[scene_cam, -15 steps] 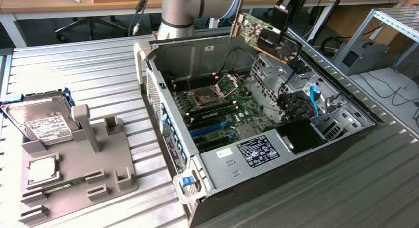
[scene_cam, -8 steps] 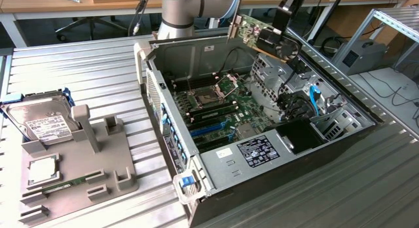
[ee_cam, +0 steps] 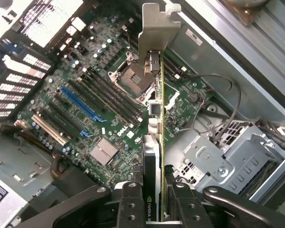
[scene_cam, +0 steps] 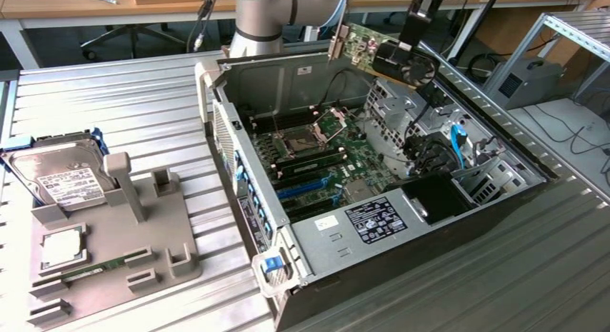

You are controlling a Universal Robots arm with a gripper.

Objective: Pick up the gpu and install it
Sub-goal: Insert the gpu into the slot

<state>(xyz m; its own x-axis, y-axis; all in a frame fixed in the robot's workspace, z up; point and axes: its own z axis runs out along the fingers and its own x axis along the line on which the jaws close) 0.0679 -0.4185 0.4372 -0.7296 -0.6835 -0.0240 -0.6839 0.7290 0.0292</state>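
Observation:
The gpu (scene_cam: 381,50), a green card with a black fan cooler and a silver end bracket, hangs in the air above the far rim of the open computer case (scene_cam: 315,246). My gripper (scene_cam: 416,25) is shut on the card's cooler end. In the wrist view the gpu (ee_cam: 155,109) is seen edge-on, bracket end farthest from the camera, with a black finger pressed against each face and my gripper (ee_cam: 154,209) closed around it. Below it lies the motherboard (ee_cam: 99,114) with its blue expansion slot (ee_cam: 80,102).
On the exterior view's left a grey fixture tray (scene_cam: 114,232) holds a silver hard drive (scene_cam: 62,178), a memory stick (scene_cam: 91,271) and a small chip (scene_cam: 62,246). Inside the case are a processor socket (ee_cam: 130,78), cables and a metal drive cage (ee_cam: 228,161).

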